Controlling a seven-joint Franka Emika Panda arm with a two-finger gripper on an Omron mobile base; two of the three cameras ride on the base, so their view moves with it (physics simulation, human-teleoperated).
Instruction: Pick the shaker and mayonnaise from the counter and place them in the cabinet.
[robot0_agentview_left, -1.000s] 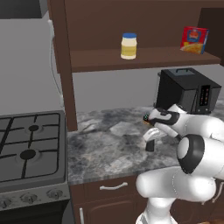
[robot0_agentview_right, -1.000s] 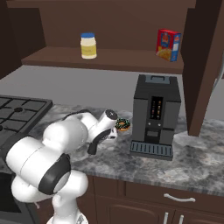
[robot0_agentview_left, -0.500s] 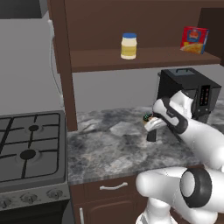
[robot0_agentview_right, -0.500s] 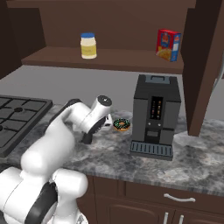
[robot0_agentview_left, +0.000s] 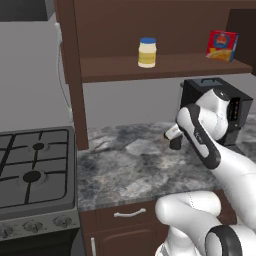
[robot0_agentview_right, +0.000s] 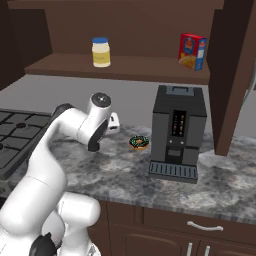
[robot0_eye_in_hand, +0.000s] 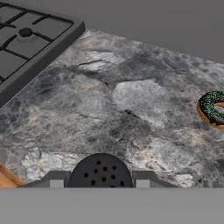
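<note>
My gripper (robot0_agentview_left: 173, 138) is shut on the shaker (robot0_agentview_left: 175, 144), a small black bottle that hangs above the mottled grey counter (robot0_agentview_left: 125, 167), left of the coffee machine. From the right base, the shaker (robot0_agentview_right: 93, 145) shows dark under the hand (robot0_agentview_right: 102, 134). In the hand view its rounded, holed top (robot0_eye_in_hand: 100, 172) sits between the two fingertips (robot0_eye_in_hand: 56, 180). The mayonnaise (robot0_agentview_left: 147, 52), a pale jar with a blue lid, stands upright on the shelf of the cabinet (robot0_agentview_left: 110, 69); it also shows in the right base view (robot0_agentview_right: 101, 52).
A black coffee machine (robot0_agentview_right: 177, 131) stands on the counter to the right, with a chocolate sprinkled donut (robot0_agentview_right: 138, 143) beside it. A red-and-yellow box (robot0_agentview_right: 192, 51) is on the shelf's right end. The black gas stove (robot0_agentview_left: 32, 170) borders the counter on the left.
The arm has straightened and lifted the shaker higher above the counter, shifting slightly left. The mayonnaise, donut and box have not moved.
</note>
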